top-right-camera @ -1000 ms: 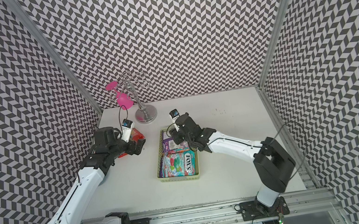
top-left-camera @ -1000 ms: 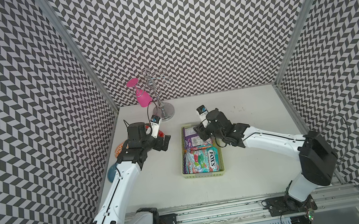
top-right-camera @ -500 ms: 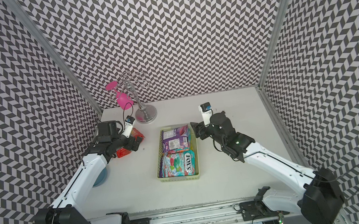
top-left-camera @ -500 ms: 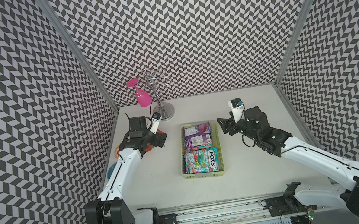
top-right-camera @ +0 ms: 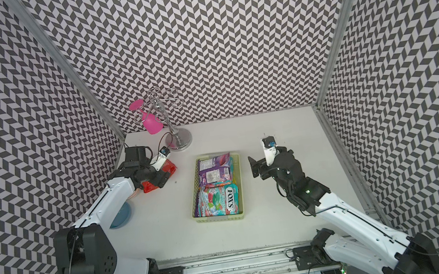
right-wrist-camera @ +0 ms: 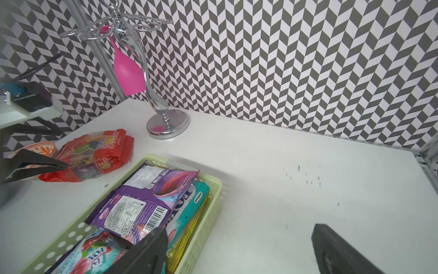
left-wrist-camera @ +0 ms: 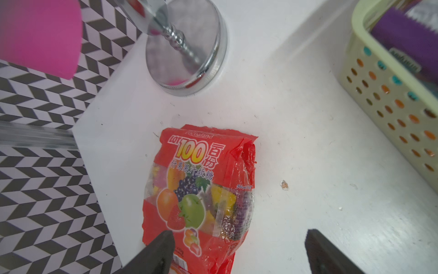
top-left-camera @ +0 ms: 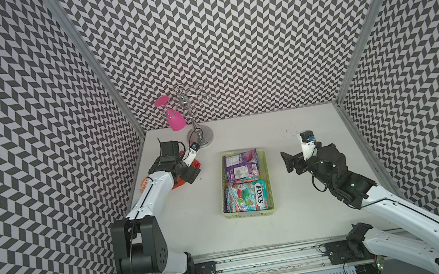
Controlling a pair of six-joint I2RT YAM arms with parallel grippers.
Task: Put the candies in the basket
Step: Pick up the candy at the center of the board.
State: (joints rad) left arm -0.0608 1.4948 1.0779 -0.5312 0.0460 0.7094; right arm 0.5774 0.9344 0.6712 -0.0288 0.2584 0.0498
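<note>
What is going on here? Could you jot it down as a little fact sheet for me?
In basket: purple bag, teal bag on top
Outside basket: red bag, on the table by the chrome stand
Left fingers: open, at the red bag, not closed on it
Right fingers: open, empty, off to the basket's side
</note>
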